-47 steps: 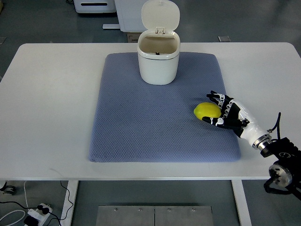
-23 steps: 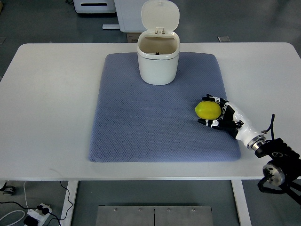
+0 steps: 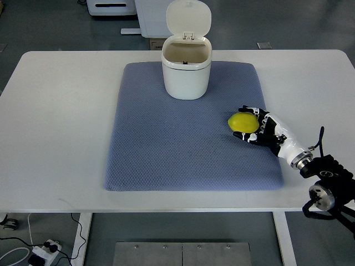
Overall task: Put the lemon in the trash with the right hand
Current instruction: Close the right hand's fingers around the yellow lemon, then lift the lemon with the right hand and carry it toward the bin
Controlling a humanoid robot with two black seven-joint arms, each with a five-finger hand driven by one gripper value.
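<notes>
A yellow lemon (image 3: 242, 122) sits over the right part of the blue-grey mat (image 3: 166, 144). My right hand (image 3: 256, 125), black and white, comes in from the lower right and has its fingers curled around the lemon's right side, above and below it. A white trash bin (image 3: 187, 67) stands at the mat's far middle with its lid flipped up and its mouth open. The bin is well up and to the left of the lemon. The left arm does not show.
The mat lies on a white table (image 3: 55, 111). The table's near edge runs close behind my right wrist (image 3: 302, 158). White equipment stands on the floor beyond the table's far edge.
The right hand closed its fingers around the lemon and has shifted it slightly up and to the left. The forearm has swung a little with it.
</notes>
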